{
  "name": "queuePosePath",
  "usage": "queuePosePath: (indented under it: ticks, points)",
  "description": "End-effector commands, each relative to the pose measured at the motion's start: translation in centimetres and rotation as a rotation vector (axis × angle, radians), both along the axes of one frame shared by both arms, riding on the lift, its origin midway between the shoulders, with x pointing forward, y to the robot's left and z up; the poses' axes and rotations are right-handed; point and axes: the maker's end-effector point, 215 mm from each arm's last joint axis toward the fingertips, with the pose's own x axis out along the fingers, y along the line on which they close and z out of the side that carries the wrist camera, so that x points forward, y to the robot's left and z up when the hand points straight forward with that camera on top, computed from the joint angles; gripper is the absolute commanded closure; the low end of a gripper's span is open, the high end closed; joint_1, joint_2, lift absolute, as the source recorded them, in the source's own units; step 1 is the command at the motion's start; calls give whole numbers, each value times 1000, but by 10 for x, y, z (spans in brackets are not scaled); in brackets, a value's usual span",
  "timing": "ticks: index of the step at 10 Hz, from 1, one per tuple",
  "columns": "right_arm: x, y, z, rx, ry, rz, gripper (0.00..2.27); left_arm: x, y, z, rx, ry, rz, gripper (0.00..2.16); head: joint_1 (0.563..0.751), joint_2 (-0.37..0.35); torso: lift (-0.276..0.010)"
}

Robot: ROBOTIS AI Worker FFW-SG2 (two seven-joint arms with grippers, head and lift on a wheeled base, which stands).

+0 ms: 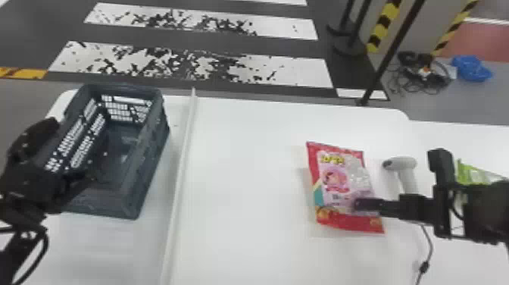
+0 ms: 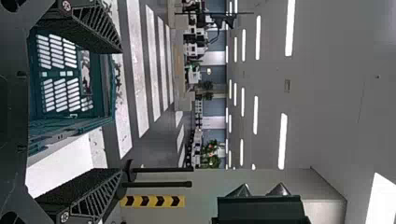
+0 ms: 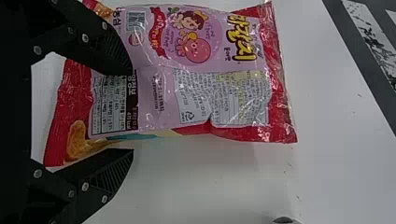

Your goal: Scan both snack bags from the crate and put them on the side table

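The red and pink snack bag [image 1: 337, 178] lies flat on the white table, printed back facing up. My right gripper [image 1: 356, 204] is over its near right part. In the right wrist view my right gripper [image 3: 132, 112] is open, one finger over the bag [image 3: 201, 79], the other just off its edge. A green snack bag [image 1: 473, 173] lies at the far right, partly behind the right arm. The white scanner [image 1: 407, 170] is between the bags. My left gripper [image 1: 85, 180] is at the dark crate [image 1: 153, 151]; in its wrist view the left gripper [image 2: 121, 111] stands open, the crate [image 2: 100, 122] beyond.
A thin white raised strip [image 1: 181, 163] divides the tabletop between crate and red bag. The scanner's cable [image 1: 431, 246] runs toward the near edge beneath the right arm. Black posts [image 1: 390, 53] stand on the floor behind the table.
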Motion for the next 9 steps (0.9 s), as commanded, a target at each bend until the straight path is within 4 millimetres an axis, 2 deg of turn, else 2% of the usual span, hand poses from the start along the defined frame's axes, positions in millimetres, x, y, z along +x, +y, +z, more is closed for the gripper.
queuePosePath:
  ticks: [1,2,3,4,7,8,9]
  points:
    - [0,-3,-4,20,30,0,1497,0,0,1,0,-1,0,90,695,-94,-87]
    - [-2,-5,-7,1,38,8,2250,0,0,1,0,-1,0,90,695,-91,-87]
    - [-1,-4,-2,5,24,11,2250,0,1,0,0,0,1,90,695,-94,-87]
    - [1,-7,11,11,-8,3,2250,0,1,-1,-2,1,3,90,695,-95,-87]
    - [9,-1,62,193,-116,-42,2250,0,2,0,-1,1,4,90,695,-92,-87]
    - [14,-4,81,262,-166,-74,2250,0,2,0,-1,-1,4,90,695,-88,-87]
    - [26,-22,103,289,-245,-130,2250,0,2,1,1,-1,5,90,695,-88,-87]
